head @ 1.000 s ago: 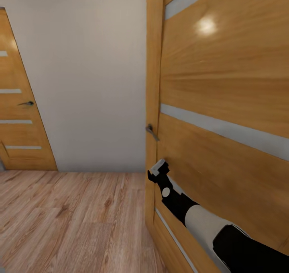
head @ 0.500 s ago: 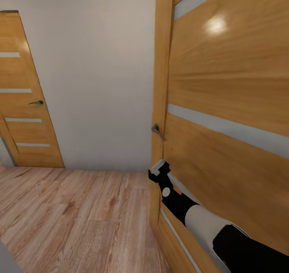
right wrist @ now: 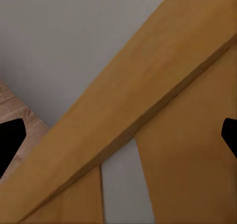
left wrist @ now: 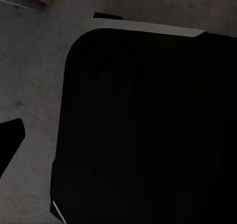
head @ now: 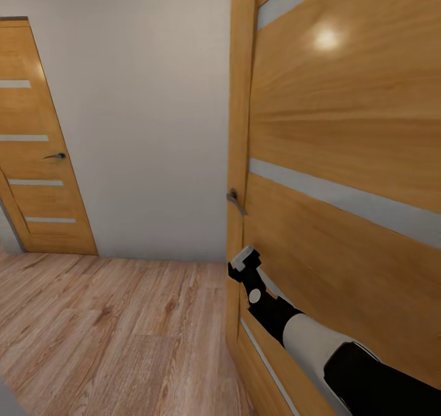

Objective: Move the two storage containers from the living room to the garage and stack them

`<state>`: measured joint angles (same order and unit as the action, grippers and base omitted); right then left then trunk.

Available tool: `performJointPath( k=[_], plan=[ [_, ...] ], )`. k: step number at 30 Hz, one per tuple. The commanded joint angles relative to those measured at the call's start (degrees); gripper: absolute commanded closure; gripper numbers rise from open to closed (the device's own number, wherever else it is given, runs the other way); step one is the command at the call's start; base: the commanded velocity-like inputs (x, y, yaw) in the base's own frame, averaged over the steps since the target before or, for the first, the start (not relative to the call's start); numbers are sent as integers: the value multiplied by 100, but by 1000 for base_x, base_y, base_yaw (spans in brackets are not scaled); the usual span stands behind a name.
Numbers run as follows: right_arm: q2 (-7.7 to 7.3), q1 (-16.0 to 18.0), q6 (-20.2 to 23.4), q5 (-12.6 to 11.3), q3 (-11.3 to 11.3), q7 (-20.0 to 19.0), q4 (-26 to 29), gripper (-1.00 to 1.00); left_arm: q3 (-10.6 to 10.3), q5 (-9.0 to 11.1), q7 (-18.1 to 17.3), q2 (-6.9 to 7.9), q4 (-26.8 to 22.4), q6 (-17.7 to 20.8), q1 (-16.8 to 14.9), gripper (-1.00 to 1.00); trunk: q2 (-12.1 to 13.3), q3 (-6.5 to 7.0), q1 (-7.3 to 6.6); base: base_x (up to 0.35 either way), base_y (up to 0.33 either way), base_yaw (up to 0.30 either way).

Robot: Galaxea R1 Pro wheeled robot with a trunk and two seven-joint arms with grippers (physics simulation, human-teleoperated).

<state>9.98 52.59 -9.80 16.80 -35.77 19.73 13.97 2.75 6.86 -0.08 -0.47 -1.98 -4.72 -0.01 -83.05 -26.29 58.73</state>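
**Two wooden doors and a right arm hard against one of them**

Two doors stood before us in the head view: a near door (head: 343, 158) of honey wood with pale grey strips, taking up our right side, and a far door (head: 37, 158) of the same make at the left, set in a pale wall (head: 147, 109). Our right arm reached along the near door, its gripper (head: 244, 260) just below the lever handle (head: 234, 199) and near the door's edge. The right wrist view showed what the head could not: dark fingertips (right wrist: 10, 140) set wide apart, nothing between them, with the door frame (right wrist: 128, 110) close ahead. The left wrist view gave a large black body (left wrist: 148, 130) over a grey surface (left wrist: 29, 75); we could not tell that gripper's state. Light wood planks (head: 110, 330) covered the floor. We saw no storage containers.
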Motion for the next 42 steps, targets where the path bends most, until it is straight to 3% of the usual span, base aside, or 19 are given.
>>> performJointPath(
  k=[1,15,17,25,32,34,42],
  plan=[
    [2,5,-11,16,70,48,-18,-100,24,35,-1,-1,-4,-11,1,-100,-3,-6,0,0,-40,0],
    [2,5,-7,7,123,35,-29,-100,24,35,-1,-4,-4,-11,1,-100,-3,-6,0,0,-5,0],
    [2,9,33,8,284,19,-32,-100,24,35,-1,-5,-4,-11,1,-100,-3,-6,0,0,0,0],
    [-16,220,99,16,471,-10,-26,-100,29,35,-1,-6,-4,-11,1,-100,-3,-6,0,0,0,0],
    [-317,431,101,9,621,-20,-26,-100,32,35,-1,-6,-4,-11,1,-100,-3,-6,0,0,0,0],
    [-473,458,101,10,660,-21,-26,-100,32,35,-1,-6,-4,-11,1,-100,-3,-6,0,0,0,0],
    [-835,471,101,16,685,-22,-26,-100,33,35,-1,-6,-4,-11,1,-100,-3,-6,0,0,0,0]
  ],
)
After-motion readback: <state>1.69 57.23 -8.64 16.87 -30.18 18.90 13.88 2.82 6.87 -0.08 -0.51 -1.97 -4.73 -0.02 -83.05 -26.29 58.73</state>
